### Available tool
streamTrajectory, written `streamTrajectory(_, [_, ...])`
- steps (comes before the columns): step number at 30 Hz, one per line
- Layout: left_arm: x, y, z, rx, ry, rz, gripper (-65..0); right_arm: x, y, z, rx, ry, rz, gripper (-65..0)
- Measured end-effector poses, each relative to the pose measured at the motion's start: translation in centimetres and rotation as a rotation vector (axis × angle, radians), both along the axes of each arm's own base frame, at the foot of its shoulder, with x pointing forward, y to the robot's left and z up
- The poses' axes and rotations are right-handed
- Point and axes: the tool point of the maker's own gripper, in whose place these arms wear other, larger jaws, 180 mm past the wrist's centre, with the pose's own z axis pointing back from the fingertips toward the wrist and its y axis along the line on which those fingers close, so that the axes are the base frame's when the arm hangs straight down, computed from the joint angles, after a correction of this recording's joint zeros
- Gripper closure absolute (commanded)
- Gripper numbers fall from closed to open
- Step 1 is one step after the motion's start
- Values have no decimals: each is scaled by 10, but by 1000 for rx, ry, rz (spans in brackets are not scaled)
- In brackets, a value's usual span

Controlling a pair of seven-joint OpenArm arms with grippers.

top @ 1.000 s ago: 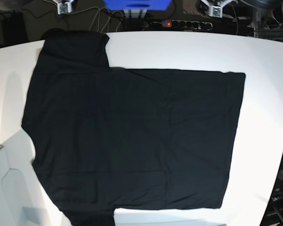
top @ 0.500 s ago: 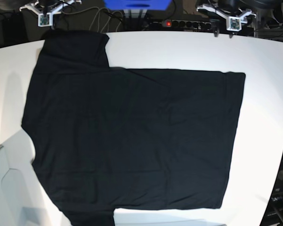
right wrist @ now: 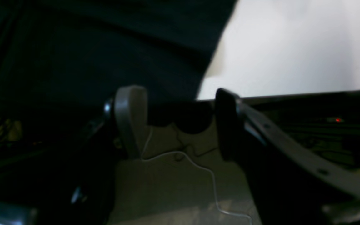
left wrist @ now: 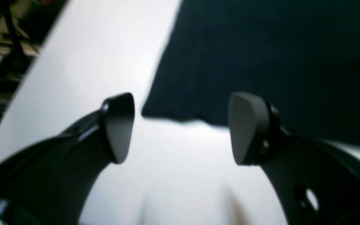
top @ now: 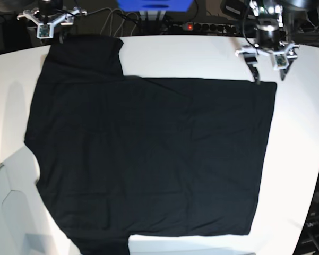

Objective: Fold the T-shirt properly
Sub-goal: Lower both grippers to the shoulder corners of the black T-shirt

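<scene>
Left wrist: left end effector (left wrist: 180,128) released, over T-shirt (left wrist: 261,56) corner on white surface (left wrist: 105,47).
Right wrist: right end effector (right wrist: 173,122) released, empty, at the sleeve edge.
Base: T-shirt spread flat, plain side up.

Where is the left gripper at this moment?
In the base view the left gripper is at the upper right, open, above the far right corner of the T-shirt, over the white table.
</scene>
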Motion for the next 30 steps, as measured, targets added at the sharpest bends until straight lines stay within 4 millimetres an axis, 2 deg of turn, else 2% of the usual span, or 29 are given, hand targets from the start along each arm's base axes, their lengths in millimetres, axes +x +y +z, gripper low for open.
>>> streamTrajectory(3, [10, 18, -11, -21, -11, 61, -457, 7, -4, 4, -10, -29, -6, -353])
streamTrajectory(5, [16, 29, -20, -69, -22, 108, -457, 5, -9, 4, -22, -20, -15, -354])
streamTrajectory(9, [22, 46, -34, -142, -24, 124, -455, 10, -15, 7, -36, -38, -30, -354])
streamTrajectory(15, [32, 46, -55, -217, 6, 108, -455, 7, -20, 3, -39, -4, -46, -353])
streamTrajectory(18, [39, 45, -68, -247, 61, 120, -455, 13, -20, 2, -37, -7, -53, -352])
streamTrajectory(21, [44, 45, -68, -254, 64, 121, -455, 10, -21, -1, -35, 17, -60, -352])
streamTrajectory(27, [41, 43, -71, -260, 77, 124, -453, 10, -21, -1, -35, 16, -59, -352])
streamTrajectory(30, [30, 42, -74, -262, 86, 122, -453, 10, -21, -1, -35, 16, -59, -352])
